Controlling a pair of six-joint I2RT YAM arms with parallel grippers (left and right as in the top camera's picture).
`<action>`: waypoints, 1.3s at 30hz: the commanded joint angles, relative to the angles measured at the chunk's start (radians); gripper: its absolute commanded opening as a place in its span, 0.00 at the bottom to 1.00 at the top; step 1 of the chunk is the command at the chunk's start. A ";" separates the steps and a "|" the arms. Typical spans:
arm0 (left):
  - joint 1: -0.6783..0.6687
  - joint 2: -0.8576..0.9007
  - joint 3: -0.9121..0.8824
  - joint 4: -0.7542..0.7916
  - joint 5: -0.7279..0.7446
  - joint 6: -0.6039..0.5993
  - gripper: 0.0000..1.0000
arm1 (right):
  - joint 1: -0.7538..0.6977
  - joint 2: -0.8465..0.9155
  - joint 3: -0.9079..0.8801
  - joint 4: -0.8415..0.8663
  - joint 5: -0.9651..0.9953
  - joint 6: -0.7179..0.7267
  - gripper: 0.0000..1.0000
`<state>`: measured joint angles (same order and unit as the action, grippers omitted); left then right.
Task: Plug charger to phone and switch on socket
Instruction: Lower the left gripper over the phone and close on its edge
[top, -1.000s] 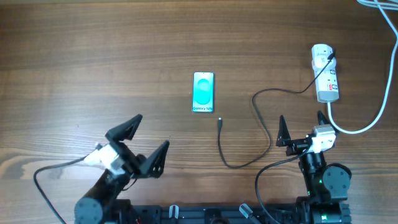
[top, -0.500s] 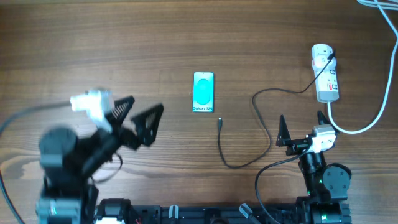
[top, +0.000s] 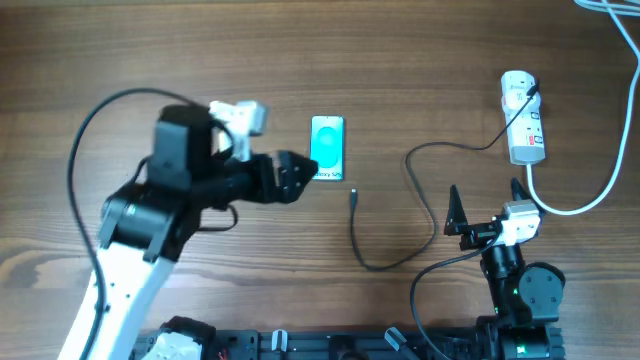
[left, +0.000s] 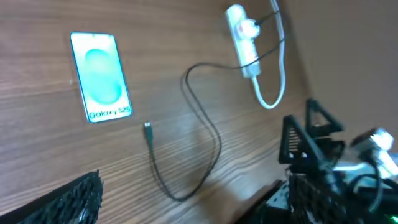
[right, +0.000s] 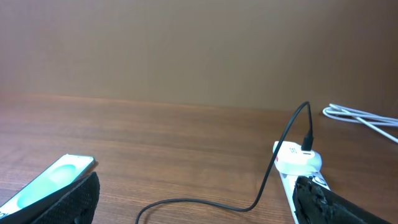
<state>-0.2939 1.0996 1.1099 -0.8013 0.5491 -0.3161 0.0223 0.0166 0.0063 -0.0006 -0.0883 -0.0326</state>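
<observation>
Jaws wide, our left gripper (top: 297, 172) hovers just beside the phone (top: 327, 148) lying screen-up, apparently to steady it for the charger (top: 354, 198) nearby; our right gripper (top: 485, 200), also wide, sits near the socket (top: 524, 125).

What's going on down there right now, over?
Left gripper open, empty, beside the phone. Right gripper open, empty. Charger tip loose, apart from the phone, unplugged. Nothing between them.

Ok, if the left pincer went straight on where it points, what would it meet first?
Probably the charger cable or the table by it, past the phone.
</observation>
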 joint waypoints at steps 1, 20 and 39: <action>-0.124 0.185 0.225 -0.151 -0.264 -0.005 0.99 | -0.004 -0.003 -0.001 0.002 0.010 -0.017 1.00; -0.192 0.809 0.622 -0.292 -0.508 -0.142 1.00 | -0.004 -0.003 -0.001 0.002 0.010 -0.017 1.00; -0.222 1.100 0.622 -0.139 -0.547 -0.163 1.00 | -0.004 -0.003 -0.001 0.002 0.010 -0.017 1.00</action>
<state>-0.5137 2.1849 1.7214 -0.9478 0.0193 -0.4625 0.0223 0.0166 0.0063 -0.0010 -0.0879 -0.0326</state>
